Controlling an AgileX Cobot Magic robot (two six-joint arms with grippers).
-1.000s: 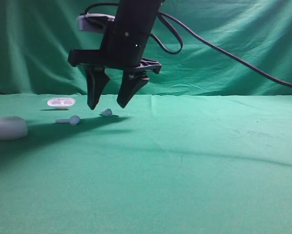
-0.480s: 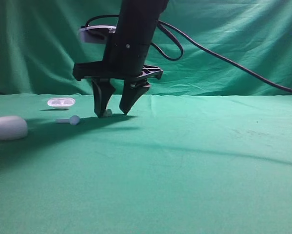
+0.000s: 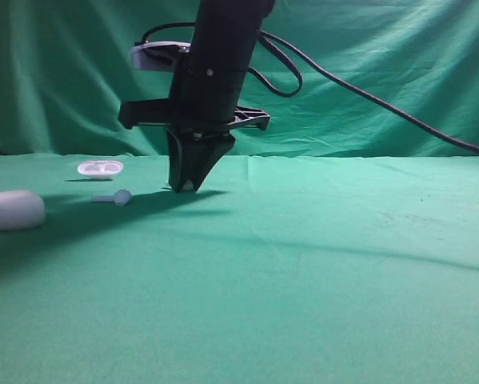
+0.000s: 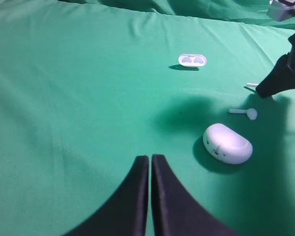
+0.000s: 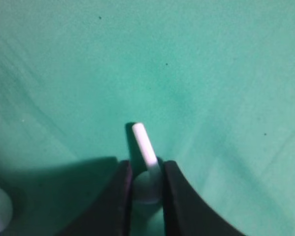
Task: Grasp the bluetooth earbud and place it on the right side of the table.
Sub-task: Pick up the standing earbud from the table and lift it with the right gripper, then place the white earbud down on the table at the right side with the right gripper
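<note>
My right gripper (image 3: pixel 185 187) stands with its tips down on the green table (image 3: pixel 319 280) at the left of the high view, shut on the bluetooth earbud. In the right wrist view the earbud's head sits between the fingers and its white stem (image 5: pixel 144 143) sticks out ahead of the gripper (image 5: pixel 146 166). In the high view the fingers hide the earbud. The left wrist view shows the right gripper (image 4: pixel 266 93) at the right edge with a bit of the earbud's white stem (image 4: pixel 251 85) beside it. My left gripper (image 4: pixel 150 160) is shut and empty above bare cloth.
The twin earbud (image 3: pixel 115 197) lies just left of the right gripper and shows in the left wrist view (image 4: pixel 245 112). The white case (image 3: pixel 13 210) lies at the far left (image 4: pixel 227 143). A small white tray (image 3: pixel 100 168) lies behind (image 4: pixel 192 60). A black cable hangs at right.
The right gripper came down onto the earbud and its open fingers closed on it. The twin earbud, case and tray have not moved.
</note>
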